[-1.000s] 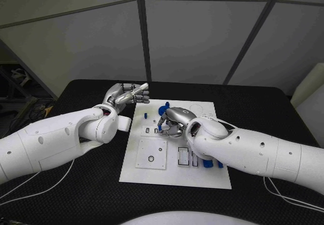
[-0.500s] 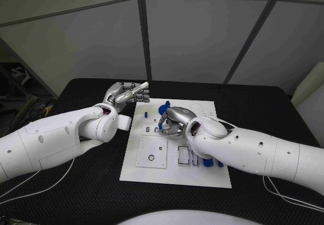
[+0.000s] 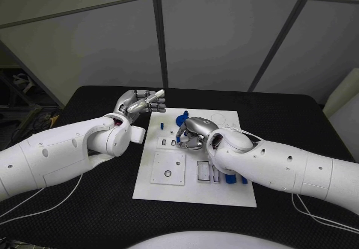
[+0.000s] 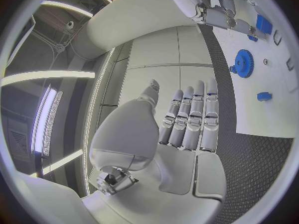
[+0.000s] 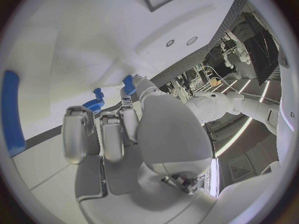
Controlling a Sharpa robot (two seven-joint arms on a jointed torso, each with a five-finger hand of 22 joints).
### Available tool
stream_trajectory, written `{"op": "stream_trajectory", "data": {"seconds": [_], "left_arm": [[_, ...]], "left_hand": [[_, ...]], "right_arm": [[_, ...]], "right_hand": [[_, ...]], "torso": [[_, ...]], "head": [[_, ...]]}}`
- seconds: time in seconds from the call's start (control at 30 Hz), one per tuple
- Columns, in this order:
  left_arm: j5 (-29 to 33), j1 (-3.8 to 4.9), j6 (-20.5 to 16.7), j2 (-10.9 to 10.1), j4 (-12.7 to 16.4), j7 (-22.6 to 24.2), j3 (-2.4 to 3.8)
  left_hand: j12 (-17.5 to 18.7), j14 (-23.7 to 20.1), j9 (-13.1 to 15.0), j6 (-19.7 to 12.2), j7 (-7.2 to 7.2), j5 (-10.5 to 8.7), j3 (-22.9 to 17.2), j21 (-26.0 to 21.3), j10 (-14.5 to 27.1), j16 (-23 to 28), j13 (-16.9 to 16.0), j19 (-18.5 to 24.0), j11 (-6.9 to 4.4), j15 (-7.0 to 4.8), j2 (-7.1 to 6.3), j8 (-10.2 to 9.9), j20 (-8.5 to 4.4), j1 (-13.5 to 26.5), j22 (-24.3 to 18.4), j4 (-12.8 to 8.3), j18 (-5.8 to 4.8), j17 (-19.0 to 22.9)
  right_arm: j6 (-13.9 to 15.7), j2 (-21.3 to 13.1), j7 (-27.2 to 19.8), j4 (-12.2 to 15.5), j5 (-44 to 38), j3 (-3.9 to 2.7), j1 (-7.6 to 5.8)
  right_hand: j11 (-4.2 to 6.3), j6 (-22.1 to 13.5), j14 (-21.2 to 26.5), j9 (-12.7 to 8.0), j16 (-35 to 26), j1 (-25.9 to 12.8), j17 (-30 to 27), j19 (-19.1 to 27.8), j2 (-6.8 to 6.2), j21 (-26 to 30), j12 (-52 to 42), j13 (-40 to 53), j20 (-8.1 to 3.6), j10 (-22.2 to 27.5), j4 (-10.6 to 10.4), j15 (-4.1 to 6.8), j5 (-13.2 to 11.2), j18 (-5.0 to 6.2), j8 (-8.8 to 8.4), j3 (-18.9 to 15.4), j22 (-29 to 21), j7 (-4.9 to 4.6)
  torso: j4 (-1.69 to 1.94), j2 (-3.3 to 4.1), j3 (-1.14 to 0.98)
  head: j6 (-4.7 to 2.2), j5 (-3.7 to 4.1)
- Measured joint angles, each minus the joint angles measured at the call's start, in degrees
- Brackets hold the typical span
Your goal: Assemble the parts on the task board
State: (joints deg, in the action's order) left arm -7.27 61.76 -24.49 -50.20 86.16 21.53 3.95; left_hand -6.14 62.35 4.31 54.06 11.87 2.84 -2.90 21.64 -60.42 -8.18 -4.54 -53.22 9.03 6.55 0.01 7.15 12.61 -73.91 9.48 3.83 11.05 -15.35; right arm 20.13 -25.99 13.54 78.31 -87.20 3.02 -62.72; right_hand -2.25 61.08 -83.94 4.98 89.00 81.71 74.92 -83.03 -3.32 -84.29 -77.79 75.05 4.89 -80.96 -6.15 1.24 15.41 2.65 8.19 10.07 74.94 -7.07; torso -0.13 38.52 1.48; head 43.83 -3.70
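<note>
Seen from head: task board [image 3: 194,194] mid-table; right hand [image 3: 191,136] curled down onto it, pinching small blue part [image 3: 179,143]; left hand [image 3: 140,105] raised beside board's far left corner, fingers together, empty.
Left wrist: blue gear [image 4: 243,63] on board.
Right wrist: fingertips [image 5: 132,82] pinching blue part.

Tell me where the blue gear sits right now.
In the head view the blue gear lies on the task board near its far left corner, between the left hand and the right hand.

A black table [image 3: 90,207] with a textured top lies under me, filling the lower frame. Grey wall panels [image 3: 217,46] span the top, split by dark strips [image 3: 159,41].
</note>
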Motion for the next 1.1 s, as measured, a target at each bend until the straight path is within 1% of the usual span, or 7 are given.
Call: {"op": "stream_trajectory", "data": {"seconds": [0.33,0.53,0.63,0.83,1.0,1.03,1.1], "left_arm": [[0.0,0.0,0.0,0.0,0.0,0.0,0.0],[0.0,0.0,0.0,0.0,0.0,0.0,0.0],[0.0,0.0,0.0,0.0,0.0,0.0,0.0],[0.0,0.0,0.0,0.0,-0.1,0.0,0.0],[0.0,0.0,0.0,0.0,-0.1,0.0,0.0],[0.0,0.0,0.0,0.0,-0.1,0.0,0.0],[0.0,0.0,0.0,0.0,-0.1,0.0,0.0]], "left_hand": [[0.0,0.0,0.0,0.0,0.0,0.0,0.1,0.0,0.0,0.0,0.0,0.0,0.0,0.0,0.0,0.0,0.0,0.0,0.0,-0.1,0.0,0.0],[0.0,0.0,0.0,0.0,0.0,0.0,0.1,0.0,0.0,0.0,0.0,0.0,0.0,0.0,0.0,0.0,0.0,0.0,0.0,-0.1,0.0,0.0],[0.0,0.0,0.0,0.0,0.0,0.0,0.1,0.0,0.0,0.0,0.0,0.0,0.0,0.0,0.0,0.0,0.0,0.0,0.0,-0.1,0.0,0.0],[0.0,0.0,0.0,0.0,0.0,0.0,0.1,0.0,0.0,0.0,0.0,0.0,0.0,0.0,0.0,0.0,0.0,0.0,0.0,-0.1,0.0,0.0],[0.2,0.0,0.0,0.0,0.0,0.0,0.1,0.0,0.0,0.0,0.0,0.0,0.0,0.0,0.0,0.0,0.0,0.0,0.0,-0.1,0.0,0.0],[0.2,0.0,0.0,0.0,0.0,0.0,0.1,0.0,0.0,0.0,0.0,0.0,0.0,0.0,0.0,-0.1,0.0,0.0,0.0,-0.1,0.0,0.0],[0.2,0.0,0.0,0.0,0.0,0.0,0.1,0.0,0.0,0.0,0.0,0.0,0.0,0.0,0.0,-0.2,0.0,0.0,-0.1,-0.1,0.0,0.0]], "right_arm": [[-0.6,0.0,0.0,0.0,0.1,-0.06,-0.05],[-1.1,0.0,0.1,0.0,0.1,-0.05,-0.06],[-1.3,0.0,0.2,0.0,0.1,0.03,0.03],[-1.5,0.1,0.5,0.0,0.1,0.06,0.12],[-1.5,0.1,0.7,0.0,0.1,0.05,0.11],[-1.5,0.1,0.7,0.0,0.1,0.05,0.11],[-1.5,0.1,0.8,0.0,0.1,0.06,0.11]], "right_hand": [[-0.22,-0.1,0.0,-0.1,0.0,-0.3,0.0,0.0,-0.29,0.0,0.0,0.0,0.0,0.2,0.0,0.0,-0.3,0.0,-0.07,0.0,0.0,0.03],[-0.42,-0.7,0.0,-0.3,0.0,-0.8,0.0,0.0,-0.76,0.0,0.5,0.0,0.0,0.4,0.0,0.0,-0.6,0.0,-0.09,0.0,0.0,-0.49],[-0.62,-1.0,0.0,-0.4,0.0,-1.0,0.0,0.0,-0.97,0.0,0.7,0.0,0.0,0.6,-0.2,0.0,-0.9,0.0,-0.59,-0.2,0.0,-0.83],[-1.04,-2.2,0.0,-0.7,0.0,-1.5,0.0,0.0,-1.49,0.0,1.1,0.0,0.0,1.0,-0.4,0.0,-0.9,0.0,-0.98,-0.4,0.0,-1.02],[-1.42,-3.1,0.0,-0.8,0.0,-1.8,0.0,0.2,-1.79,0.0,1.5,0.0,0.22,1.4,-0.4,-0.02,-1.3,-0.01,-1.56,-0.7,0.0,-1.43],[-1.22,-3.1,-0.2,-0.8,0.0,-1.8,0.0,0.2,-1.79,0.0,1.8,0.0,0.22,1.7,-0.4,-0.22,-1.3,0.0,-1.59,-0.7,0.0,-1.43],[-1.39,-3.6,-0.2,-0.9,0.0,-1.8,0.0,0.2,-1.79,0.2,1.8,0.0,0.22,1.8,-0.4,-0.24,-1.3,0.0,-1.63,-0.7,0.0,-1.57]], "torso": [[-0.01,0.0,-0.01],[-0.01,0.02,0.0],[-0.01,0.02,0.0],[0.0,0.02,0.0],[0.01,0.02,0.01],[0.01,0.02,0.01],[0.01,0.02,0.01]], "head": [[0.15,0.18],[0.2,0.24],[0.25,0.28],[0.28,0.3],[0.29,0.3],[0.29,0.3],[0.32,0.29]]}}
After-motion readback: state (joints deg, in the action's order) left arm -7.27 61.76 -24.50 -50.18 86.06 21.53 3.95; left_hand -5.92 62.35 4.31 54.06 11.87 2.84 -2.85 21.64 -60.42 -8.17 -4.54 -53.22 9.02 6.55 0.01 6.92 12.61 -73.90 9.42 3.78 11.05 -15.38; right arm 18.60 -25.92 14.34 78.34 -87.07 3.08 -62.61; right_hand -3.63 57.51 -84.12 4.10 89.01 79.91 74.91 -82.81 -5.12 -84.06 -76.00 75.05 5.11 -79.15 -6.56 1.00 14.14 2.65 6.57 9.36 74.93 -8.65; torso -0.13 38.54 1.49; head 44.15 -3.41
